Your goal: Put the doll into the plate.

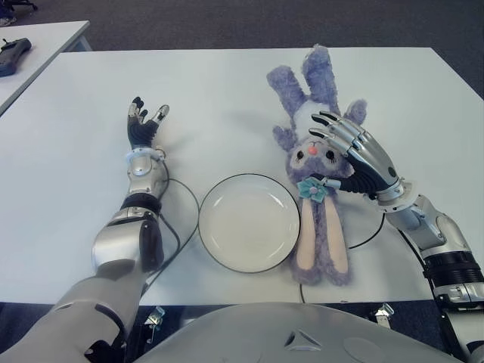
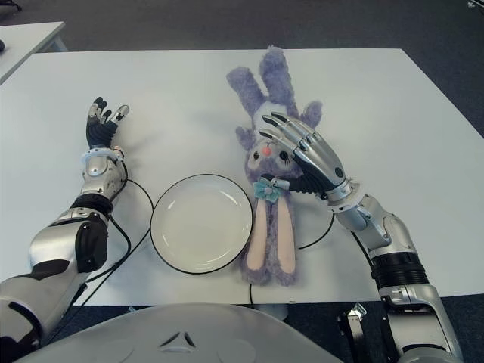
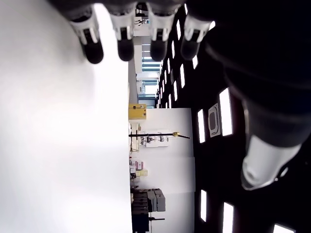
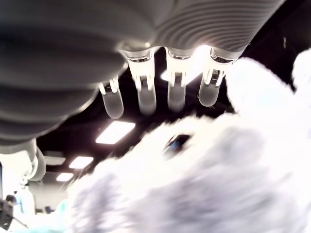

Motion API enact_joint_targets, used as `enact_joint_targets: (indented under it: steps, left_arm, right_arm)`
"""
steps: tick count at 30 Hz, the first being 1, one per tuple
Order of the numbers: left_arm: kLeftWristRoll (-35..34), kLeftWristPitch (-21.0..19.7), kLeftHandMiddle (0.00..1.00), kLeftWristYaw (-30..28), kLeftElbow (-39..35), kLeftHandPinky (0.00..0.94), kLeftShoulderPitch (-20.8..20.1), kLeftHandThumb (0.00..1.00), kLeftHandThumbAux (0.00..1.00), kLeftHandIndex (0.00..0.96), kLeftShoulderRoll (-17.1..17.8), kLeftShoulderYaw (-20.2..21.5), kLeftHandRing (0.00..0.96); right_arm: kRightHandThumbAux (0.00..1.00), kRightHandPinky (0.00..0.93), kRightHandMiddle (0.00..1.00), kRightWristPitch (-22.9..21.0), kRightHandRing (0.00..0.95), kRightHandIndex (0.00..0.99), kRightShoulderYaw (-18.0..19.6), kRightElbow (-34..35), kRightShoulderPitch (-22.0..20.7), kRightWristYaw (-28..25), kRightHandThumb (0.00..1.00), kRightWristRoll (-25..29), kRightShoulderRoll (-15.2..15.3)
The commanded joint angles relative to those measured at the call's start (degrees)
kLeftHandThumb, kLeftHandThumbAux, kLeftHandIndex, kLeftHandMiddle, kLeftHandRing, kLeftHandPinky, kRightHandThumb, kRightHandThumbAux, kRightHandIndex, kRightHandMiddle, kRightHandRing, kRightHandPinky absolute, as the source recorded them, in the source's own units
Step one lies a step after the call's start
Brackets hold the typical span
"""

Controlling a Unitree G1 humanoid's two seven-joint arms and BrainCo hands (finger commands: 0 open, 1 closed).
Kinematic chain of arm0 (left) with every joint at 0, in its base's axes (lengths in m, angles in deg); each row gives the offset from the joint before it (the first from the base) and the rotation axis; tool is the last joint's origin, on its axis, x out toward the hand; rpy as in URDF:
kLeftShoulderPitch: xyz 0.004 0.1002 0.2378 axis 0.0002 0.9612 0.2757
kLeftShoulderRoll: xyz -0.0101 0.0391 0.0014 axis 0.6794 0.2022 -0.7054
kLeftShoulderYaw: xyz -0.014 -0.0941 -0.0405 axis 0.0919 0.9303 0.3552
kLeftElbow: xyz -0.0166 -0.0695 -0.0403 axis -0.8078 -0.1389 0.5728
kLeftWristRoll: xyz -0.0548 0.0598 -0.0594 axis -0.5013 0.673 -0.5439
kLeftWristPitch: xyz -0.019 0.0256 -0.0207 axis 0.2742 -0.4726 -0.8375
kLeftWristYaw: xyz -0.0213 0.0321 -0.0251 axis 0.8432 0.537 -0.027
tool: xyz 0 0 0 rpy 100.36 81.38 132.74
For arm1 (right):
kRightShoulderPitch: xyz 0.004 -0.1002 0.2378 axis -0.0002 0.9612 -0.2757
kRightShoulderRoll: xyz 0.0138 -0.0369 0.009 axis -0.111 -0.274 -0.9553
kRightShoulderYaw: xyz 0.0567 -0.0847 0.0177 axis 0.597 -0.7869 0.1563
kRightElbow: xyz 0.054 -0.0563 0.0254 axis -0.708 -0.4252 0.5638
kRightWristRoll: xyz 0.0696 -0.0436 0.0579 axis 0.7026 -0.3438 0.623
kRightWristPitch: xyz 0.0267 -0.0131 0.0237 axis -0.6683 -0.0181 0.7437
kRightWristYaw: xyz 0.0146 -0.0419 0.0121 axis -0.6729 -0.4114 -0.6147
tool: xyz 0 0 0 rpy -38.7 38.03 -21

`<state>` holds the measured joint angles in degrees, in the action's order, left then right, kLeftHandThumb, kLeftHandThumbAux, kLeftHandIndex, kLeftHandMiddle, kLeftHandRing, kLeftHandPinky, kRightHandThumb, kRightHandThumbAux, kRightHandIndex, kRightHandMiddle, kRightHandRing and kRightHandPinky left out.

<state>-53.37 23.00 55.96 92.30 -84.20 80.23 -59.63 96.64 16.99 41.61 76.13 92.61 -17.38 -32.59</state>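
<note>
A purple plush bunny doll (image 1: 321,234) lies face up on the white table (image 1: 227,98), its ears toward me and its side touching the right rim of the plate (image 1: 227,242). The white, dark-rimmed plate holds nothing. My right hand (image 1: 334,155) is over the doll's head from the right, open, its fingers (image 4: 146,97) stretched just above the face (image 4: 209,184) without closing on it. My left hand (image 1: 144,125) shows left of the plate, open, its fingers (image 3: 124,43) straight and holding nothing.
Thin black cables (image 1: 185,198) loop on the table beside the plate on both sides. A second table (image 1: 45,41) at the far left carries a dark object (image 1: 11,54). The table's near edge runs just in front of the plate and the doll's ears.
</note>
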Motion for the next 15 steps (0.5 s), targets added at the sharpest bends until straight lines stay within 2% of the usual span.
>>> enact_joint_targets:
  steps: [1,3,9,15]
  left_arm:
    - [0.0,-8.9,0.053,0.9,8.0,0.027,11.4,0.000,0.693,0.030,-5.1,0.0,0.039]
    - [0.0,-8.8,0.052,0.8,8.0,0.025,11.5,0.000,0.690,0.029,-5.1,0.1,0.038]
    - [0.0,-8.3,0.050,0.6,7.9,0.027,11.6,0.000,0.684,0.030,-5.1,0.1,0.035]
    - [0.1,-8.5,0.051,0.8,7.9,0.032,11.5,0.000,0.688,0.030,-5.0,0.0,0.035]
  right_arm:
    - [0.408,0.008,0.015,-1.2,0.007,0.059,0.9,-2.6,-2.9,4.8,0.296,-4.0,0.2]
    - [0.408,0.000,0.012,-0.9,0.005,0.044,1.0,-4.1,-3.8,6.1,0.292,-4.6,1.0]
    - [0.396,0.000,0.002,0.5,0.000,0.013,2.0,-9.8,-7.3,8.1,0.349,-4.6,6.3]
    - [0.398,0.000,0.000,0.3,0.000,0.000,1.6,-12.7,-8.8,11.0,0.325,-6.4,8.8]
